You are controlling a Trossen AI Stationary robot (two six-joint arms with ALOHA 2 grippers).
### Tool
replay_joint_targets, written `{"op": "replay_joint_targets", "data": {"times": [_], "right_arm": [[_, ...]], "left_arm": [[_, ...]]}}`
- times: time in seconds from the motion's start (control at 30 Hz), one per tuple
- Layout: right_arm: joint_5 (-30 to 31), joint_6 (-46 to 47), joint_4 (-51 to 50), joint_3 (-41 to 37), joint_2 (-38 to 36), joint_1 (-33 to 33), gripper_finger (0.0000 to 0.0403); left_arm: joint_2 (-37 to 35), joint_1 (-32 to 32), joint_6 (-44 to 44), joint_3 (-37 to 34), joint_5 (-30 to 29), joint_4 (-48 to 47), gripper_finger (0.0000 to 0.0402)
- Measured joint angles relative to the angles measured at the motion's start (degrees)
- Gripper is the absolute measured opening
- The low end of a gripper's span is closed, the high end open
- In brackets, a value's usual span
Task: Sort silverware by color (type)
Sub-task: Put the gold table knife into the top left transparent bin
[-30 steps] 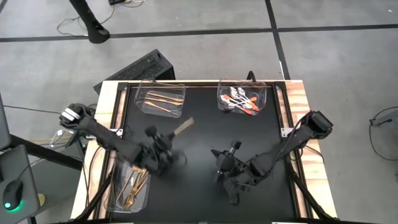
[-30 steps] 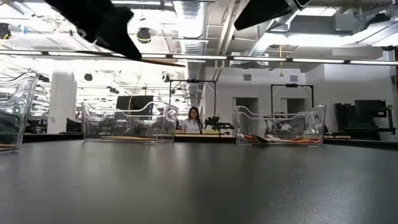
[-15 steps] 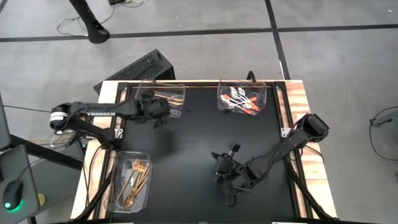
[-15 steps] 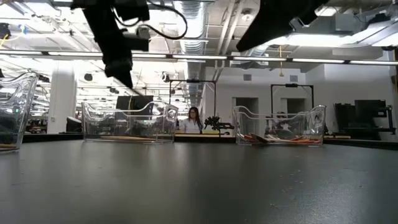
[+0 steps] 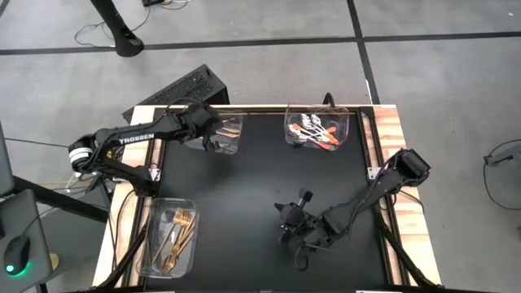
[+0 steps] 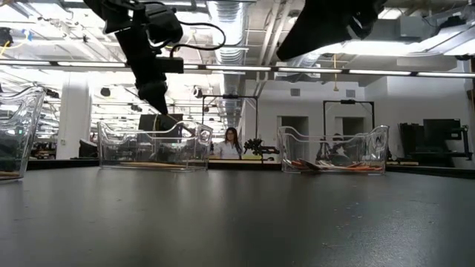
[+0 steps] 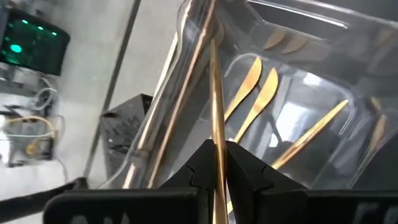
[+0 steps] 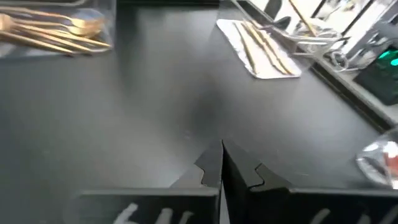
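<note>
My left gripper [image 5: 209, 138] hangs over the far-left clear tray [image 5: 232, 146], shut on a slim gold knife [image 7: 213, 93]. Other gold knives [image 7: 252, 87] lie flat on that tray's floor. Spoons with orange-red handles [image 5: 319, 135] lie in the far-right tray [image 5: 345, 122]. Gold forks [image 5: 177, 232] lie in the near-left tray [image 5: 155, 260]. My right gripper [image 5: 289, 229] is shut with nothing in it, above the table's near middle. My left gripper pinches the gold knife's shaft [image 7: 216, 144] between its two fingertips. The fingers slant down from the table's left side, and the knife runs on forward along them. It is clear of the table, its free end [image 7: 211, 46] by the tray's wall; whether it touches, I cannot tell.
The black mat [image 5: 260, 187] between the three trays is bare. Wooden table edges [image 5: 391, 130] flank it. In the low view a person [image 6: 231, 141] sits far behind the table.
My left gripper has swung from the table's middle left toward the far edge, rolling as it went, and now hangs over the knife tray with the gold knife still in it. My right gripper has hardly moved.
</note>
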Motion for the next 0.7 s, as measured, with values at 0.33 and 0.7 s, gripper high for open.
{"op": "replay_joint_targets", "data": {"times": [0.33,0.7], "right_arm": [[0.0,-0.1,0.6,0.0,0.0,2.0,0.003],[0.1,-0.2,0.1,0.0,0.0,2.6,0.003]], "left_arm": [[0.0,1.3,1.8,0.0,1.8,1.2,0.0027],[0.0,1.3,-2.1,0.0,-1.0,1.3,0.0147]]}}
